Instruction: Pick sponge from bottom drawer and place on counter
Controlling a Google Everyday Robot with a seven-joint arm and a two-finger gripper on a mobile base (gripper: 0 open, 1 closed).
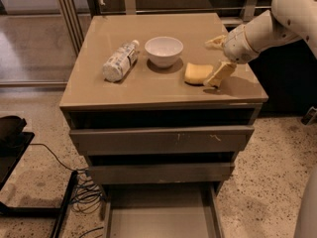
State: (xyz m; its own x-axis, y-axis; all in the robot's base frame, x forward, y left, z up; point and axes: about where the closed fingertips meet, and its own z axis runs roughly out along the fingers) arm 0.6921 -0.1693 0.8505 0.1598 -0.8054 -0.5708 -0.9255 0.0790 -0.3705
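The pale yellow-orange sponge [197, 73] lies on the taupe counter [153, 86], right of the white bowl. My gripper [218, 59] hovers just right of the sponge, its two cream padded fingers spread wide apart, one finger [220, 74] next to the sponge's right edge, the other [215, 42] farther back. It holds nothing. The bottom drawer [161, 217] is pulled out below, its flat grey-brown floor bare.
A white bowl [163, 50] and a plastic bottle [119, 61] lying on its side rest on the counter. Two upper drawers [161, 140] are slightly open. Cables [81, 192] and a dark base lie on the floor to the left.
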